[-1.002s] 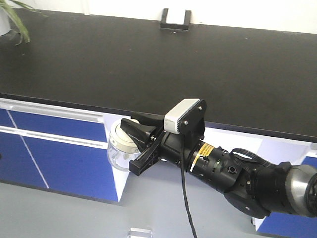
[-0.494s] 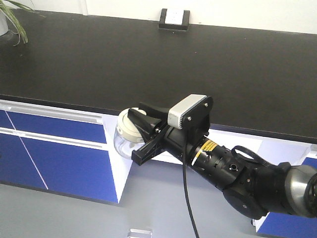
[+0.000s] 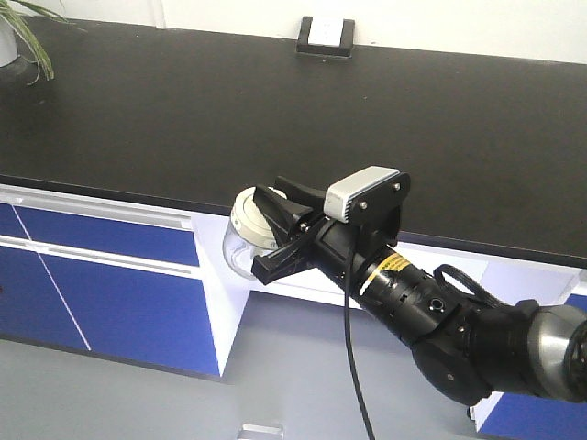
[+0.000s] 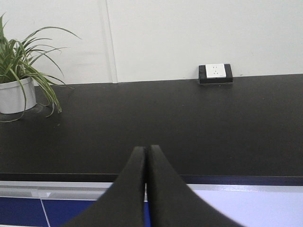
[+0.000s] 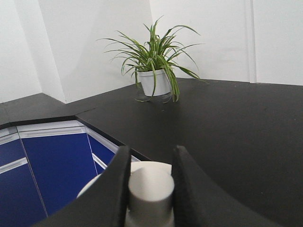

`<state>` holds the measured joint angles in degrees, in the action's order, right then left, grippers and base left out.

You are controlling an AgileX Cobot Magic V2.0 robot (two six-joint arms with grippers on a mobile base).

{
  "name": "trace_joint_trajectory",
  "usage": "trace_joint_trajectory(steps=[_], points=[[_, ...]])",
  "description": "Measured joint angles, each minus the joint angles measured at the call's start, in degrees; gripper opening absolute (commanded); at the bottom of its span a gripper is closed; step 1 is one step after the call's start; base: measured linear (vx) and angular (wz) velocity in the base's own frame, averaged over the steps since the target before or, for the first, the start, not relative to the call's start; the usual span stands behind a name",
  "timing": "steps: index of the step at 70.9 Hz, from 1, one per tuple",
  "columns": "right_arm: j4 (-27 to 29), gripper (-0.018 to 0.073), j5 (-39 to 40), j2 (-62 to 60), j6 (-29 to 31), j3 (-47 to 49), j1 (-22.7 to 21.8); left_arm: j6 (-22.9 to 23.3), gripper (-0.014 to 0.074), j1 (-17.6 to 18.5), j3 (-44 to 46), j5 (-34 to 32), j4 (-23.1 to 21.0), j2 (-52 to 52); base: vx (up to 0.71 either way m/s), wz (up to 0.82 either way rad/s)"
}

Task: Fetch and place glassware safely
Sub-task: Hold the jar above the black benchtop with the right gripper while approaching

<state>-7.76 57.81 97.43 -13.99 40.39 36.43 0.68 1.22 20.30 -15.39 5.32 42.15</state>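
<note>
Front-facing view: right gripper point(image 3: 266, 231) jaws hold the small clear glass jar with cream-white lid point(image 3: 244, 216) off the front edge of the black worktop point(image 3: 275, 110), not set down yet; left gripper point(image 4: 145, 158) jaws pressed together, empty

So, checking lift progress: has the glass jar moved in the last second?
Yes: the glass jar rose and shifted right, its lid now reaching the black countertop edge.

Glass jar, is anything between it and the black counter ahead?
Nothing visible. The right gripper holds the jar at the front edge of the counter; the plant and socket sit far off.
</note>
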Motion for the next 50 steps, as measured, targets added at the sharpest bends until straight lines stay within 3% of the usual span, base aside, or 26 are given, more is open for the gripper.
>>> trace_joint_trajectory(steps=[50], points=[[0.0,-0.0004,0.0,0.0,0.02,0.0,0.0,0.0,-0.0007,0.0,0.0,0.0,0.0,0.0,0.0,-0.01]])
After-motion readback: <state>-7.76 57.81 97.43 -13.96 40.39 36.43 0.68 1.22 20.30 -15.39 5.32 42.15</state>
